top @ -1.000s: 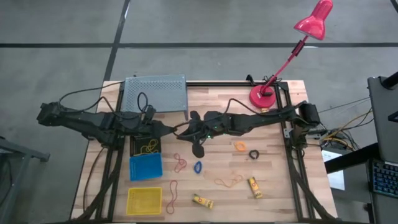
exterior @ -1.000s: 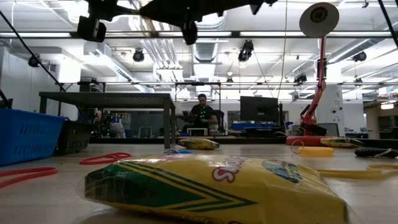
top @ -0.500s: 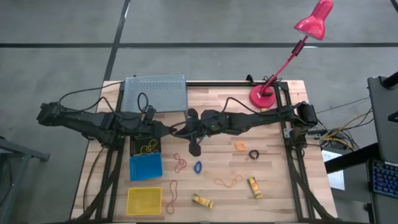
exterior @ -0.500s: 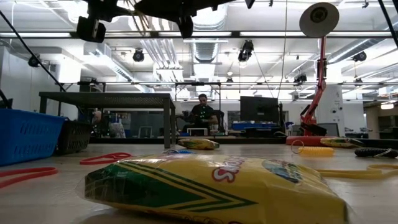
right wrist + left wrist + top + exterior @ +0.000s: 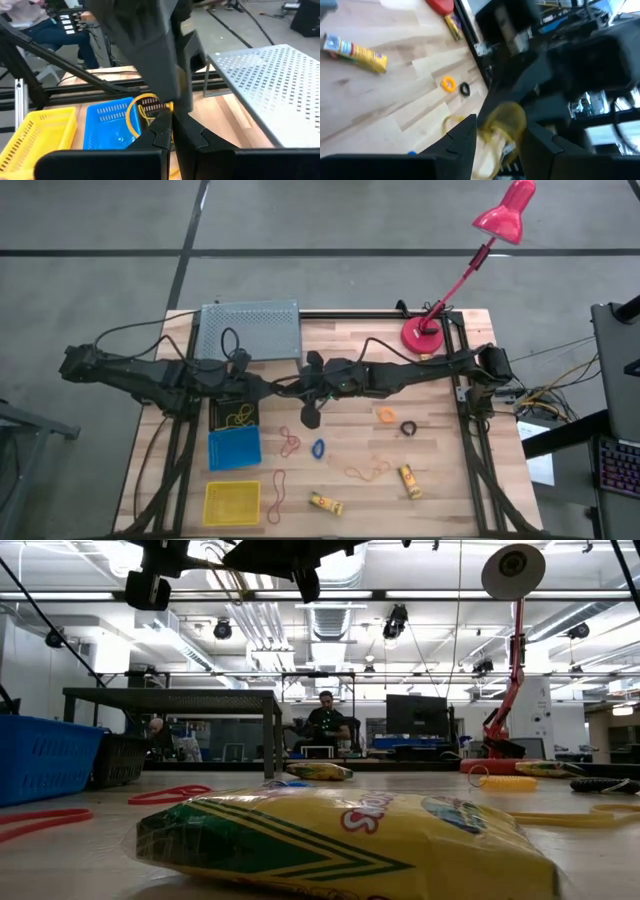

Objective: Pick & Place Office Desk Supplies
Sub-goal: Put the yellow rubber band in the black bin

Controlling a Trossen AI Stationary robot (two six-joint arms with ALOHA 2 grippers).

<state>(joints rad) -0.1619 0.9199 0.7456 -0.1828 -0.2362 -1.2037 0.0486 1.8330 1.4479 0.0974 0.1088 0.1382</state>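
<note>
right claw (image 5: 170,131) was pinched closed on a yellow rubber band (image 5: 134,116); left claw (image 5: 497,137) stood partly open beside it, so the band could've snagged there.

Robotics lab, ceiling ducts (image 5: 330,635), monitors (image 5: 415,715), person at desk (image 5: 323,720)

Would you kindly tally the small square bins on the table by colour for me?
black bin: 1
blue bin: 1
yellow bin: 1
Total: 3
</note>
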